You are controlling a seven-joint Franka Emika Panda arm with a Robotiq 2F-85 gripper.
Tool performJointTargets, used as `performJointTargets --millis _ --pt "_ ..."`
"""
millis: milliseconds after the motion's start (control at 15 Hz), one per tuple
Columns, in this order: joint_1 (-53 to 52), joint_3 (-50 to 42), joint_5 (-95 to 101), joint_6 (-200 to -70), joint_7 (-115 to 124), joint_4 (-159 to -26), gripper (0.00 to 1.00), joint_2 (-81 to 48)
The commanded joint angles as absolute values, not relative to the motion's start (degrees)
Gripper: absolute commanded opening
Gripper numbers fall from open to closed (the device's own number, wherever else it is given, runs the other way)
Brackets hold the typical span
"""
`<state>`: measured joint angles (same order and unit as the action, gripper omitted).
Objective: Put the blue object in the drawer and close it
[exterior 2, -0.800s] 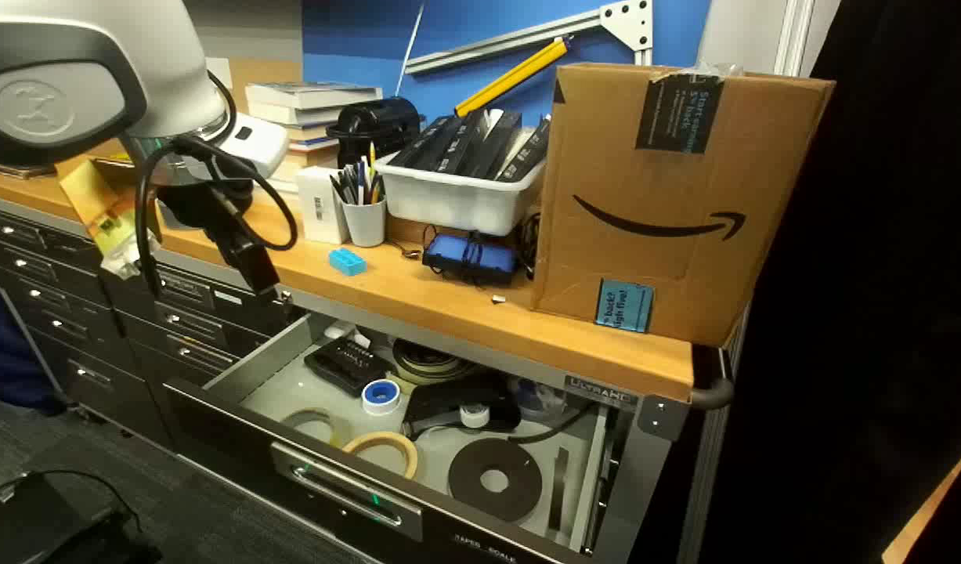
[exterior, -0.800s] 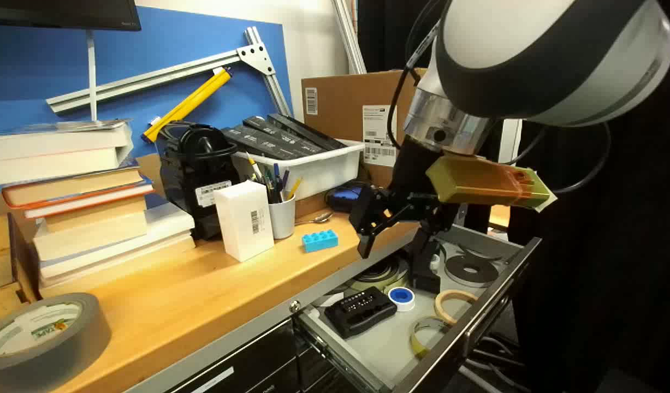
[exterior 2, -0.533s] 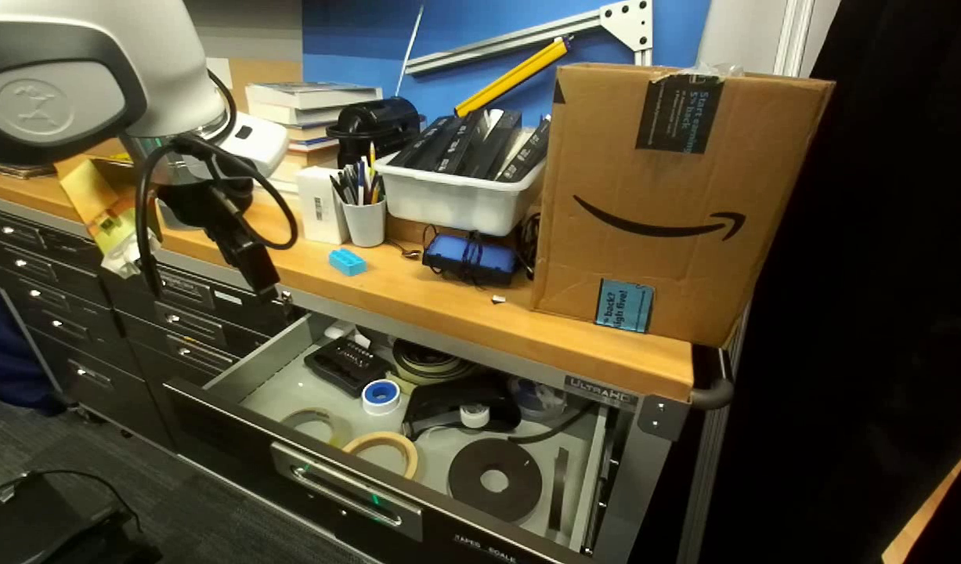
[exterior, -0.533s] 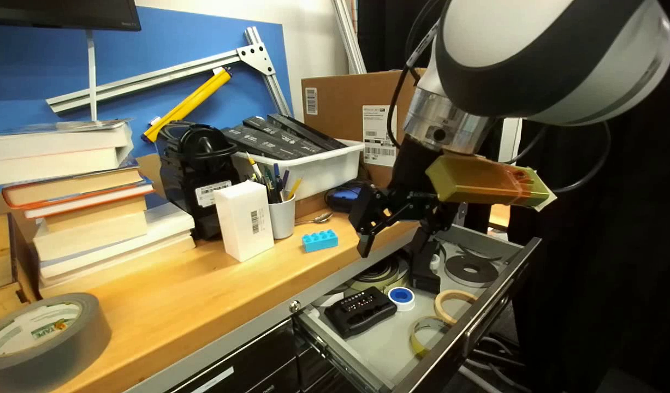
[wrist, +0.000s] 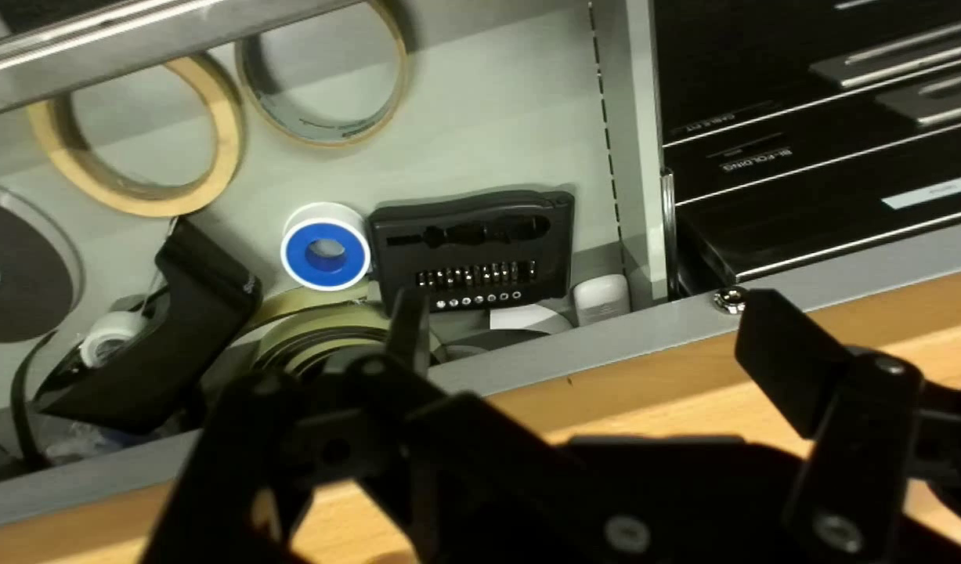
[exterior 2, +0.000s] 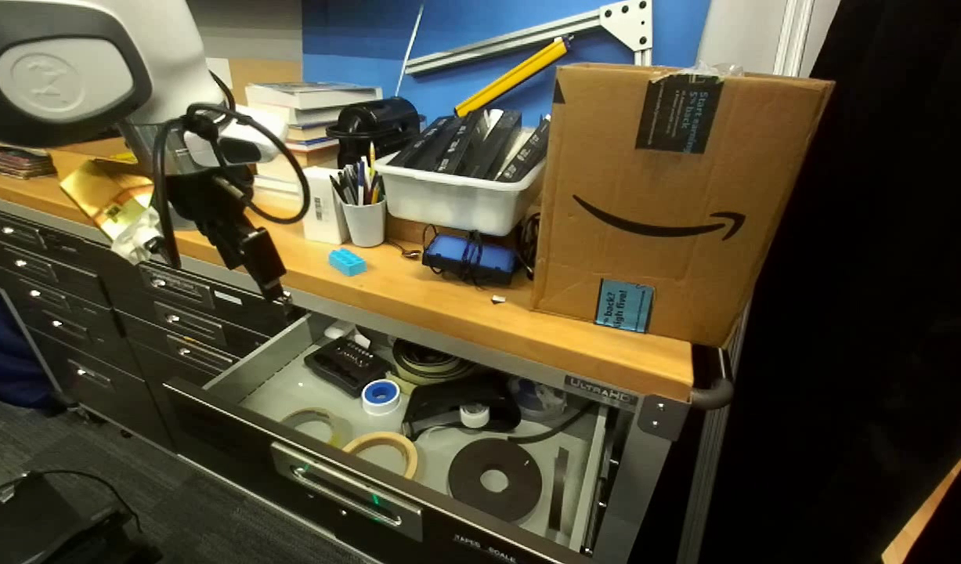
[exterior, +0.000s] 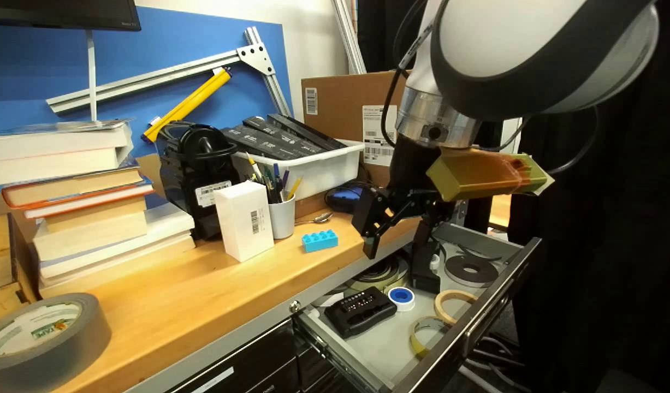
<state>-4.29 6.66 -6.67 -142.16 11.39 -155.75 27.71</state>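
In an exterior view, the arm (exterior: 504,41), upper right, has moved a little. Lower right, the drawer (exterior: 381,349) is open. The spread jaws hold nothing. Mid-frame, the blue block (exterior: 320,241) sits on the desk (exterior: 203,289). Grabbing, dropping in, closing seem undone.

Light-blue studded plastic brick (exterior: 320,240): smooth, softly shiny
Long tan wooden bench (exterior: 203,286): smooth, and look, it gleams!
Wide grey metal drawer (exterior: 379,352): matt inside, glinting front edge

A grey tape roll (exterior: 56,356) lies at the near left of the desk (exterior: 203,286), stacked books (exterior: 89,202) beyond it; farther right stand a white box (exterior: 244,221), a pen cup (exterior: 283,218) and a cardboard carton (exterior: 340,109).
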Motion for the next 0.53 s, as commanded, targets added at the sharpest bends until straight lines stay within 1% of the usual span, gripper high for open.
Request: performJointTargets --millis 0,467 --pt "-2.27 10.38 0.56 -134.88 13.67 -146.88 1.0 23.18" --pt "-3.56 12.72 5.36 -134.35 14.68 -134.23 1.0 8.78"
